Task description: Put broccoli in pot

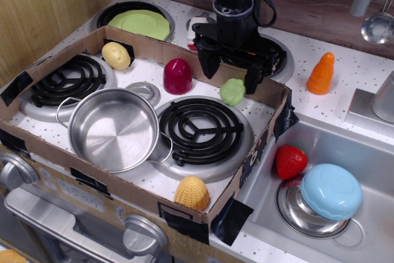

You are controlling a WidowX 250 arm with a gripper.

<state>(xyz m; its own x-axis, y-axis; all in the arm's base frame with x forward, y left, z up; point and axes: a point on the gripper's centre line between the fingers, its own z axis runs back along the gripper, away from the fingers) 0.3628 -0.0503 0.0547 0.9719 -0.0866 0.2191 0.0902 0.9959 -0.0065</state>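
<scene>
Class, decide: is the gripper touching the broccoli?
Apart. The only view shows the open gripper straddling the broccoli, background visible between the left finger and the toy.

You can see a red toy (178, 76) and yellow potato (116, 55) inside the cardboard box (141, 196), corn (191, 193) at its front edge, and a strawberry (290, 161) in the sink (363, 152).

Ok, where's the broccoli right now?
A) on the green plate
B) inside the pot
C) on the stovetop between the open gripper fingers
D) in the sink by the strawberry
C: the broccoli sits on the stovetop inside the cardboard box, with the open gripper straddling it; the pot is empty.
</scene>
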